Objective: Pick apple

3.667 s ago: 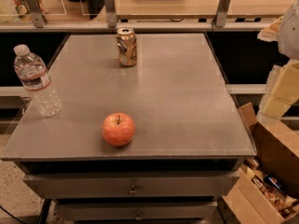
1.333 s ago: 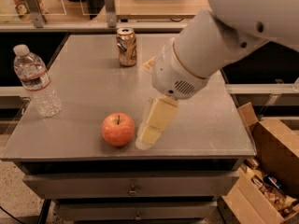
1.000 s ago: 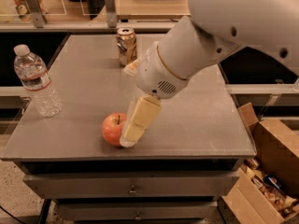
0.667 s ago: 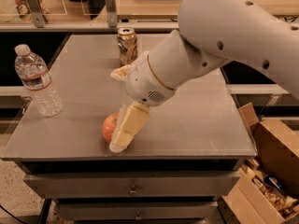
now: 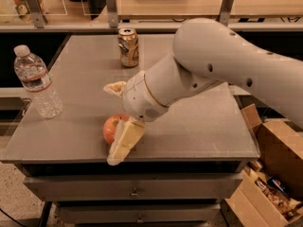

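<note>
The apple (image 5: 111, 127) is red-orange and sits near the front edge of the grey table (image 5: 203, 126), left of centre. My gripper (image 5: 111, 124) has come in from the right on a thick white arm and is open. Its near finger (image 5: 124, 141) lies in front of the apple and covers the apple's right half. Its far finger (image 5: 115, 88) is raised well above the apple. The apple rests on the table.
A soda can (image 5: 128, 47) stands at the table's back centre. A clear water bottle (image 5: 37, 82) stands at the left edge. Cardboard boxes (image 5: 274, 174) sit on the floor to the right. Drawers (image 5: 135, 191) run below the tabletop.
The arm has swung in from the right and moved left and down. Its near finger went from beside the apple to in front of it. The apple, can and bottle have not moved.
</note>
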`<state>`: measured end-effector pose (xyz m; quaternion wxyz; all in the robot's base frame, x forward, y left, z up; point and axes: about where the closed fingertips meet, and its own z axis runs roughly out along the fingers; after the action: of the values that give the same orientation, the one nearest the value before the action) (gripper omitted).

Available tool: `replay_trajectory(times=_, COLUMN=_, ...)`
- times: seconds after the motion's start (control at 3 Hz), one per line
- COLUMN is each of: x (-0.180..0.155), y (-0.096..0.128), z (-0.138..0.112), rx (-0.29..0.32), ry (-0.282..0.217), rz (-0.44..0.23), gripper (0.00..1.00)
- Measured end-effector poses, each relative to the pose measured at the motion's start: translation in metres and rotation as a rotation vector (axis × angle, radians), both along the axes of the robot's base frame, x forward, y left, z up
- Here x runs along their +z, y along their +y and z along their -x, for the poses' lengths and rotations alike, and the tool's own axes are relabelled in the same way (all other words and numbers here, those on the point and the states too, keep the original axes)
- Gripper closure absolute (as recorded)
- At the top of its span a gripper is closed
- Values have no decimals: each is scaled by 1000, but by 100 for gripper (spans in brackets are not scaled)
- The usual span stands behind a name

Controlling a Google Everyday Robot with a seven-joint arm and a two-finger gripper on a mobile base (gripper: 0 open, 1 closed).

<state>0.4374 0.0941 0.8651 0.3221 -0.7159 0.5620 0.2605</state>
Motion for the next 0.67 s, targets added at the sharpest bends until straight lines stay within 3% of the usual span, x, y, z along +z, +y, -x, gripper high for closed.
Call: replay_trajectory(times=0.67, x=-17, y=-5, z=-2, rx=37, ry=3, rz=7, gripper=0)
